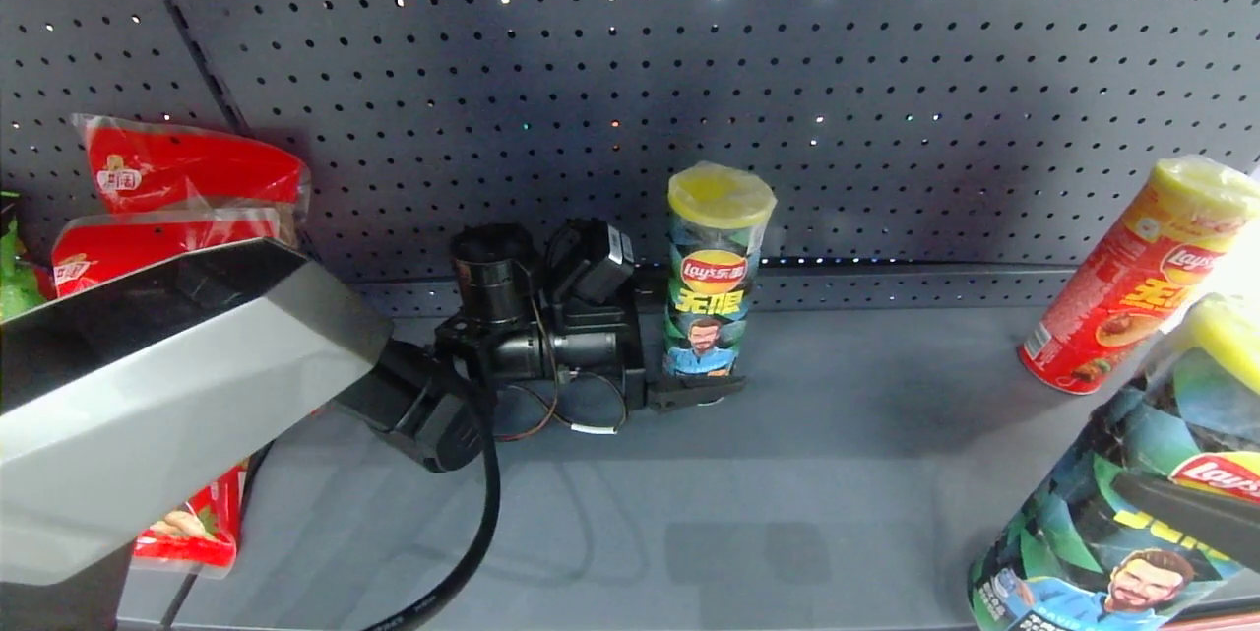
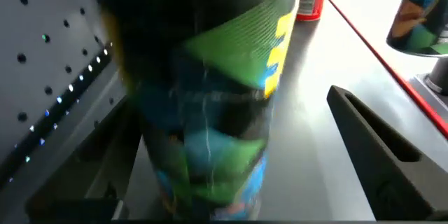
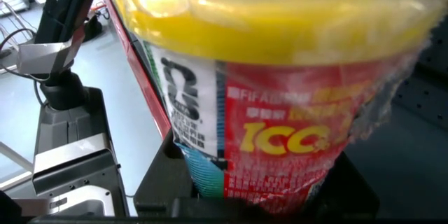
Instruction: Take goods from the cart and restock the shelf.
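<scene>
A green-and-blue chip can (image 1: 717, 279) with a yellow lid stands upright on the grey shelf (image 1: 847, 454), close to the pegboard back. My left gripper (image 1: 691, 367) is open around its lower part. In the left wrist view the can (image 2: 217, 112) stands between the fingers, and one finger (image 2: 378, 154) is clearly apart from it. At the shelf's front right, my right gripper (image 1: 1186, 511) is shut on a second green-and-blue chip can (image 1: 1112, 503). Its yellow lid (image 3: 280, 7) is near the right wrist camera.
A red chip can (image 1: 1132, 282) stands on the shelf at the right, behind the held can. Red snack bags (image 1: 187, 180) are stacked at the far left against the pegboard (image 1: 689, 70). Bare shelf floor lies between the two green cans.
</scene>
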